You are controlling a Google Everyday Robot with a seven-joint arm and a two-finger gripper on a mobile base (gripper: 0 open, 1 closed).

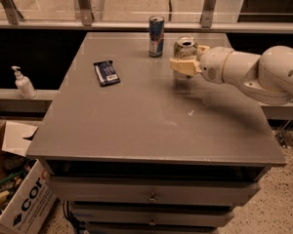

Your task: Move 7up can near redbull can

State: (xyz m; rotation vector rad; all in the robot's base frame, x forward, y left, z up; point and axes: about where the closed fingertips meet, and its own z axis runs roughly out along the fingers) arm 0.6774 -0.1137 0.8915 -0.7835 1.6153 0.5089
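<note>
The 7up can (185, 47), white with a silver pull-tab top, is held in my gripper (186, 61), which is shut on it. The can hangs a little above the grey table (146, 116), to the right of and slightly nearer than the redbull can. The redbull can (156, 36), slim, blue and silver, stands upright near the table's far edge. My white arm (254, 74) comes in from the right.
A flat dark blue packet (106, 72) lies on the table's left part. A white pump bottle (23, 83) stands on a ledge to the left. A cardboard box (14, 199) sits on the floor at lower left. Drawers run under the table front.
</note>
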